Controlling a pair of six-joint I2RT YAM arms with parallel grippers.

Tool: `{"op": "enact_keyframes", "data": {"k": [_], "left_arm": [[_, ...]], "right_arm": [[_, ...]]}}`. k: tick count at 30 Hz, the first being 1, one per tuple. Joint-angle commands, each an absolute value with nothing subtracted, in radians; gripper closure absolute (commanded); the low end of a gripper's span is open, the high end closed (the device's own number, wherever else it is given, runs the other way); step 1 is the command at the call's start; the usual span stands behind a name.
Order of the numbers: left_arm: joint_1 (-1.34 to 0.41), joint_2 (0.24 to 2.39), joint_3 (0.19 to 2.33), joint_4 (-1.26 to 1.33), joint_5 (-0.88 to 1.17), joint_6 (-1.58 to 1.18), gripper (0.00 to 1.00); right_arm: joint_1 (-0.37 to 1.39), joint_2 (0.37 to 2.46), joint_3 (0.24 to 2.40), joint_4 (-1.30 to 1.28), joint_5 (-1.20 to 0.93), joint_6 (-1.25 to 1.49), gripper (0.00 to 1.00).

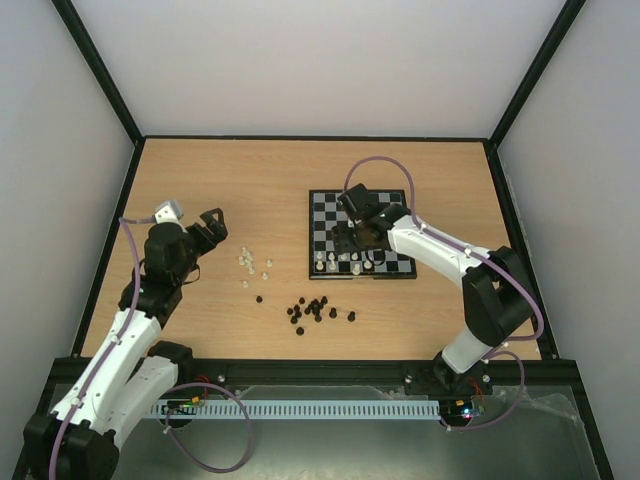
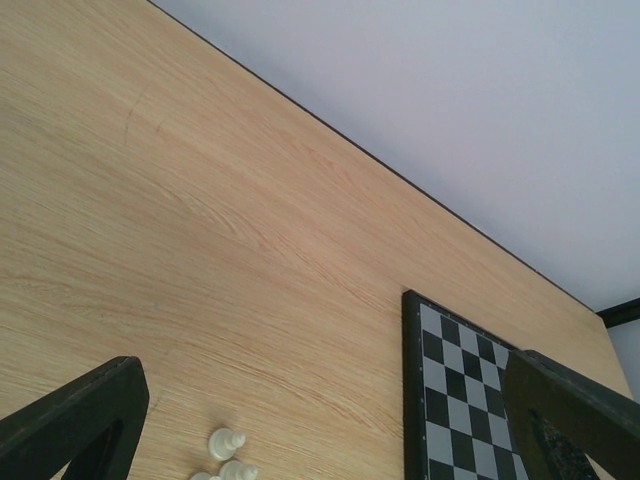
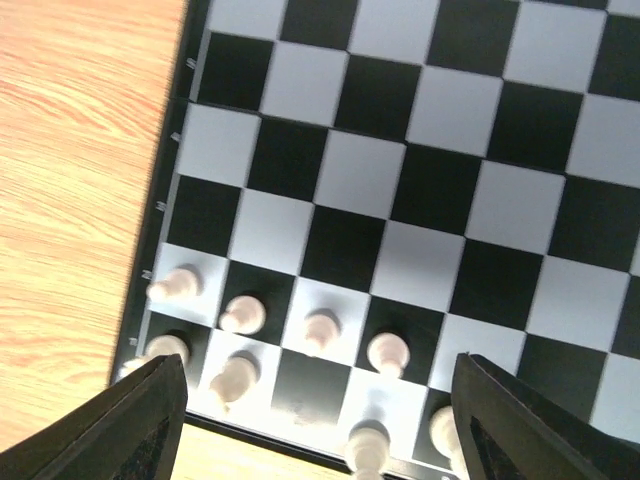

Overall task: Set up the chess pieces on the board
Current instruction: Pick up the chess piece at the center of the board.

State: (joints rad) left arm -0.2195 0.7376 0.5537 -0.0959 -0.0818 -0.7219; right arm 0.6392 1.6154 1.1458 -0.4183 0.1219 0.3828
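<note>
The board (image 1: 325,212) lies right of the table's centre. Several white chess pieces (image 1: 340,262) stand along its near rows; the right wrist view shows them as pawns (image 3: 243,315) and back-row pieces (image 3: 234,379). My right gripper (image 1: 357,240) hovers over the board's near half, open and empty, its fingers (image 3: 130,425) spread wide above the pieces. More white pieces (image 1: 252,262) lie loose on the table left of the board. My left gripper (image 1: 212,232) is open and empty just left of them; two of those pieces (image 2: 228,443) and the board's corner (image 2: 412,340) show in its wrist view.
A scatter of black pieces (image 1: 314,309) lies on the wood in front of the board. Dark frame rails run along the table's edges, with white walls around.
</note>
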Motion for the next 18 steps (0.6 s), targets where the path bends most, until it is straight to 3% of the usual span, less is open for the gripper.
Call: {"op": "enact_keyframes", "data": {"k": [1, 5, 18], "left_arm": [[-0.222, 0.757, 0.553, -0.095, -0.102, -0.71, 0.01], [-0.22, 0.78, 0.563, -0.107, -0.104, -0.71, 0.01], [-0.216, 0.804, 0.575, -0.124, -0.11, -0.716, 0.01]], "right_arm": [[0.666, 1.606, 1.213, -0.411, 0.035, 0.383, 0.27], [0.732, 1.685, 1.291, -0.416, 0.03, 0.382, 0.29], [0.914, 2.05, 1.654, -0.492, 0.057, 0.387, 0.53]]}}
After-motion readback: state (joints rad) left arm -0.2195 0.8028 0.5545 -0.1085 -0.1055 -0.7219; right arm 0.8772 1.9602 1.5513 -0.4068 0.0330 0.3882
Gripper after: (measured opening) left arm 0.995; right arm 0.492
